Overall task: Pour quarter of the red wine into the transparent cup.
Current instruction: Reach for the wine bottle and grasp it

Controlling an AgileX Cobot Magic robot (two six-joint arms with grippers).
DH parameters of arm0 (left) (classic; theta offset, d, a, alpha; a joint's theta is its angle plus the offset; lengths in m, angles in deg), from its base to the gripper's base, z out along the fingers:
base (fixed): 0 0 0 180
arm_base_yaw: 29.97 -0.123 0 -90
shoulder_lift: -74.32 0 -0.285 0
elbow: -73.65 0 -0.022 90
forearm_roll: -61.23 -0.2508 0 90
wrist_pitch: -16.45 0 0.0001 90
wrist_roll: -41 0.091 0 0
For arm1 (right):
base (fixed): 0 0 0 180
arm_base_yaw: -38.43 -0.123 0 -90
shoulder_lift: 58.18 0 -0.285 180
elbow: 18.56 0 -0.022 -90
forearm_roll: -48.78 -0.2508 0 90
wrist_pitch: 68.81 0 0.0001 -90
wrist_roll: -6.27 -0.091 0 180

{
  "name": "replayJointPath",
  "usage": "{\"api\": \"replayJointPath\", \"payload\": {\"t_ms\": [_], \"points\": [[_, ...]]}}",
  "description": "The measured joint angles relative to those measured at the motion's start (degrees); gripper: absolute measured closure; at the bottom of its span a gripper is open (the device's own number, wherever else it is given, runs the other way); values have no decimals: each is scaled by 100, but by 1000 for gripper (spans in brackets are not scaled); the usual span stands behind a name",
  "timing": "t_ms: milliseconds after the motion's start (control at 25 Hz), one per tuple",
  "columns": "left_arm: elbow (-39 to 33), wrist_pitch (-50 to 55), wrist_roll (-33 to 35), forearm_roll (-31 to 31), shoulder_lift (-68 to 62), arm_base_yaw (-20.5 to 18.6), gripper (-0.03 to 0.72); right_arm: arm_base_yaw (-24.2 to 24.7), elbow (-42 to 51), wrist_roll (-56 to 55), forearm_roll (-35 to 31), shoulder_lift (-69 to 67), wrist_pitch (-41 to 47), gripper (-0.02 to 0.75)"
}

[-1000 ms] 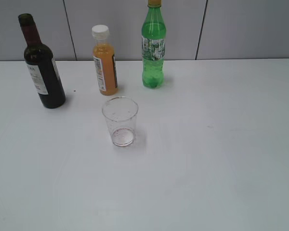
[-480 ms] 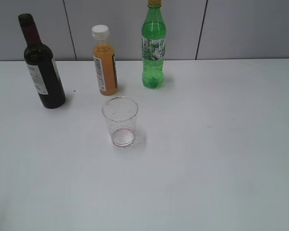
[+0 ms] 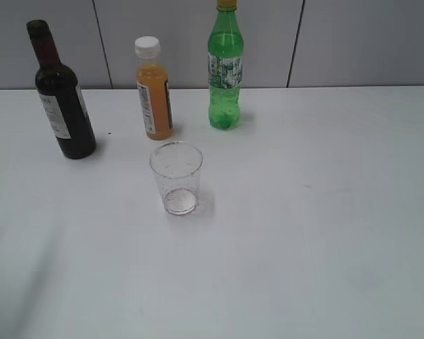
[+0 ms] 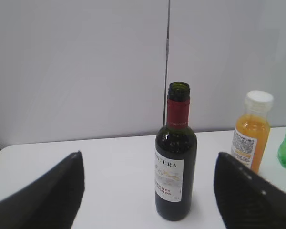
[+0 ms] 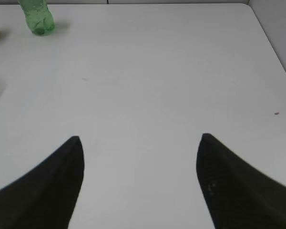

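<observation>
The dark wine bottle (image 3: 63,106) with maroon foil neck and white label stands uncapped at the back left of the white table. It also shows in the left wrist view (image 4: 175,162), upright, framed between my left gripper's (image 4: 148,164) wide-open fingers and still apart from them. The transparent cup (image 3: 177,177) stands upright near the table's middle, with a faint reddish trace at its base. My right gripper (image 5: 140,143) is open and empty above bare table. Neither gripper shows in the exterior view.
An orange-juice bottle (image 3: 154,88) with a white cap and a tall green soda bottle (image 3: 225,67) stand at the back, right of the wine bottle. The table's right edge (image 5: 276,57) shows in the right wrist view.
A faint shadow has spread over the table's lower left in the exterior view. The bottles and cup have not moved.
</observation>
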Motion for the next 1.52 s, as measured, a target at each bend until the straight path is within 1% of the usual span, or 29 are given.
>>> {"api": "replayJointPath", "payload": {"t_ms": [280,480,600,800,1040,1200,1520], "points": [[0,-1599,-89,-58,-1738,63,56,0,0,0,0,0,0,151],[0,-2754,-768,-701,-2846,63,62,0,0,0,0,0,0,151],[0,-3370,-1016,-866,-3495,68,61,0,0,0,0,0,0,151],[0,-4127,-1158,-925,-4538,68,6,0,0,5,0,0,0,152],[-16,-5246,-1186,-938,-5312,68,-5,0,0,1,-6,0,0,152],[-11,-5721,-1186,-968,-5797,68,-5,0,0,-5,-6,0,0,152],[228,-5757,-1186,-1038,-6263,68,-5,0,0,0,-18,0,2,152]]}}
